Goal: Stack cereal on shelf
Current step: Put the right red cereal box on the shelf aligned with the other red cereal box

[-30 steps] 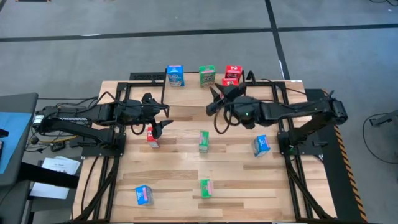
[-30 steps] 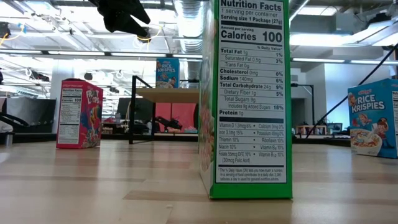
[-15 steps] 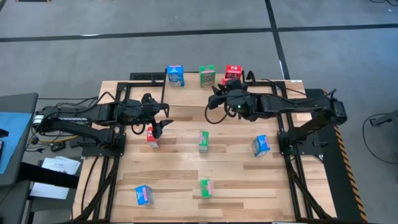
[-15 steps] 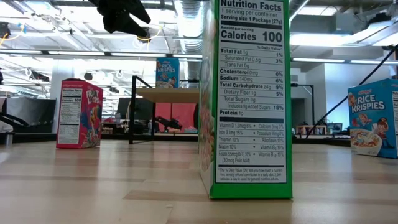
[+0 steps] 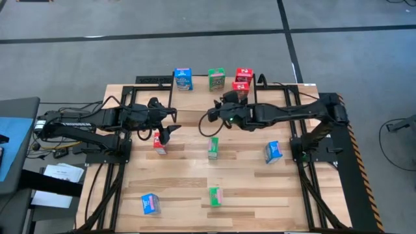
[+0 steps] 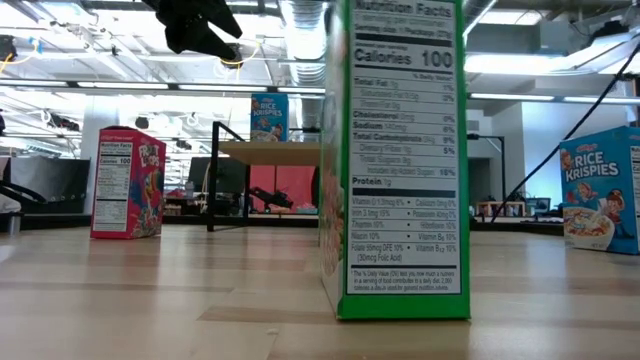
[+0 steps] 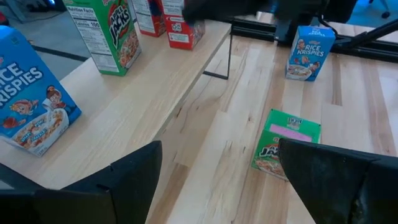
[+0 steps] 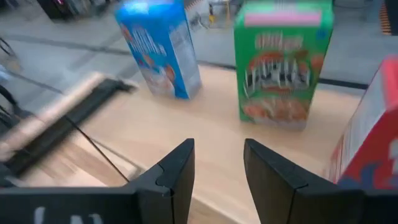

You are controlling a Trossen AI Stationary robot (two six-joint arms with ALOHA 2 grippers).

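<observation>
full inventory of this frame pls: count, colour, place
shelf: 1, light wood top on black legs, far edge of table
blue boxes: 3; one on shelf, one right side of table, one near left corner
green boxes: 3; one on shelf, two on table centre
red boxes: 3; two on shelf at its right end, one on table under left hand
table: 1, light wood
left hand: open, empty, above red box
right hand: open, empty, just in front of shelf

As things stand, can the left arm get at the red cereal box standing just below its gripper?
Probably yes: the left gripper is open, the red cereal box stands alone on bare table, nothing between them.
</observation>
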